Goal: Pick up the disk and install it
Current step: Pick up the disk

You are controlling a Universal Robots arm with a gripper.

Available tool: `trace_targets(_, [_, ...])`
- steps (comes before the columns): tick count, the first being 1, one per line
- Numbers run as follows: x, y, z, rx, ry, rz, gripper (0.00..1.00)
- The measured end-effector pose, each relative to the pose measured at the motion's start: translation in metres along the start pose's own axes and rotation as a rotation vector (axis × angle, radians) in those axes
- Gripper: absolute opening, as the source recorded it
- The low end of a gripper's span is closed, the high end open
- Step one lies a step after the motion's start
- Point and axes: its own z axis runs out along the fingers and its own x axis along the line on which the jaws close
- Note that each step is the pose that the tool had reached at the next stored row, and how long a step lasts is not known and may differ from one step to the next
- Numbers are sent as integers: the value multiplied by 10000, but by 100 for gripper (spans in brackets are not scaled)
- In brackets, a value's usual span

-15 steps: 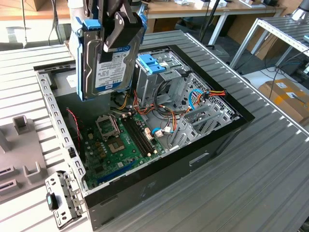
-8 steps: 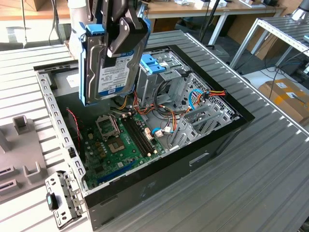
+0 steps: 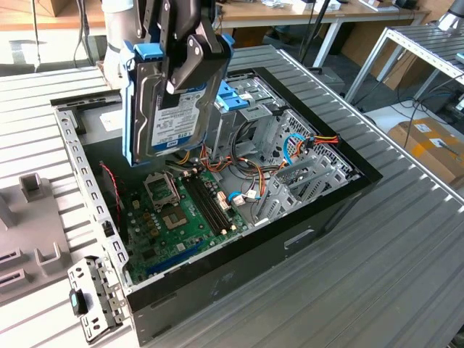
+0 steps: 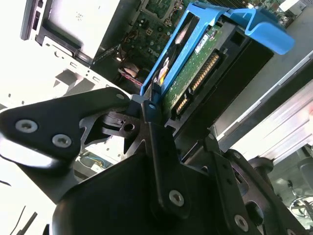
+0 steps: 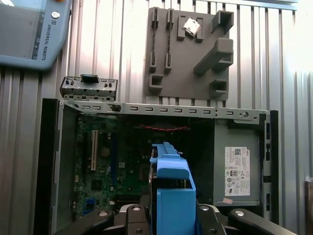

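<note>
Gripper (image 3: 187, 64) is pinched on the disk (image 3: 156, 119), clamping its flat faces near the top edge. Disk hangs on edge in the air over the open computer case (image 3: 239, 272), above the motherboard (image 3: 181, 210), not yet seated. Likely stiff, fairly heavy, smooth. The circuit-board side looks fragile, so grip the flat sides or blue rails (image 4: 168, 58).

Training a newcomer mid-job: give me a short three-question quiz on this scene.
1. True or false: the disk lies flat on the motherboard.
2. The gripper is: A open; B shut on the disk; C shut on nothing.
3. Fill in: the disk hangs upright over the open ___.
Key: 1 false, it is held in the air; 2 B; 3 case.
</note>
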Motion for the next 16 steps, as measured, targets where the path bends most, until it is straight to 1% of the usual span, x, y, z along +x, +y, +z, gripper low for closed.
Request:
trace_targets(9, [87, 0, -4, 1, 0, 0, 36])
trace_targets(14, [161, 0, -8, 0, 0, 0, 36])
trace_targets(16, [179, 0, -8, 0, 0, 0, 36])
